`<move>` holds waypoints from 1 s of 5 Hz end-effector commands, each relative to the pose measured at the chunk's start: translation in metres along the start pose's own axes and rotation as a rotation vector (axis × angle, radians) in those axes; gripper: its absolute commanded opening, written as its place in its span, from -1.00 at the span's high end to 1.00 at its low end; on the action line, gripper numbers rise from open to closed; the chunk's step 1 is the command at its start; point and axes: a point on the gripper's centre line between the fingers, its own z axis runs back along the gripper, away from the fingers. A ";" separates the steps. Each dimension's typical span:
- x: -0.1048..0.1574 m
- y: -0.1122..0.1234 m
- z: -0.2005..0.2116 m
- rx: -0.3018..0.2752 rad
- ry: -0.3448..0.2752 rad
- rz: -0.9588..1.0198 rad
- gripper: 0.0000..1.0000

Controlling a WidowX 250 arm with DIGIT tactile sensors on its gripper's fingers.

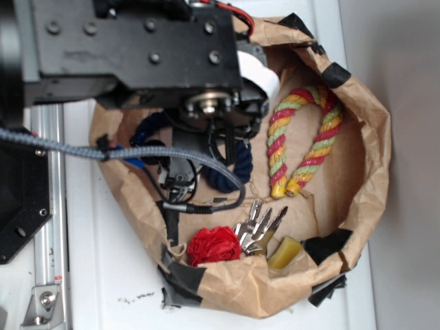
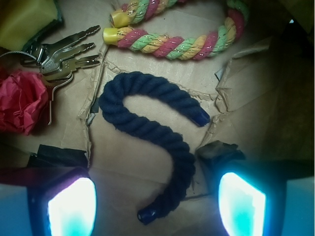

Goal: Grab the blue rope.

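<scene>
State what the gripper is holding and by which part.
Nothing is held. The gripper is open above the blue rope, its fingers apart and off the rope.

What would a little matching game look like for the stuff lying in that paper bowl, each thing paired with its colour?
Things:
1. blue rope
2. striped rope
3. crumpled paper
4. keys

Colours:
A. silver metal
B. red
C. dark navy
D. red, yellow and green

Pairs: 1-C, 2-D, 3-B, 4-A

The gripper hangs open above the blue rope, holding nothing.
</scene>
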 end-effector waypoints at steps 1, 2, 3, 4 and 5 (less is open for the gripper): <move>0.021 -0.037 -0.062 0.016 -0.015 -0.142 -1.00; 0.026 -0.052 -0.077 0.021 -0.020 -0.211 -1.00; 0.028 -0.054 -0.091 0.001 -0.029 -0.273 -1.00; 0.027 -0.038 -0.098 -0.068 -0.044 -0.286 -1.00; 0.025 -0.013 -0.085 -0.095 -0.094 -0.232 -1.00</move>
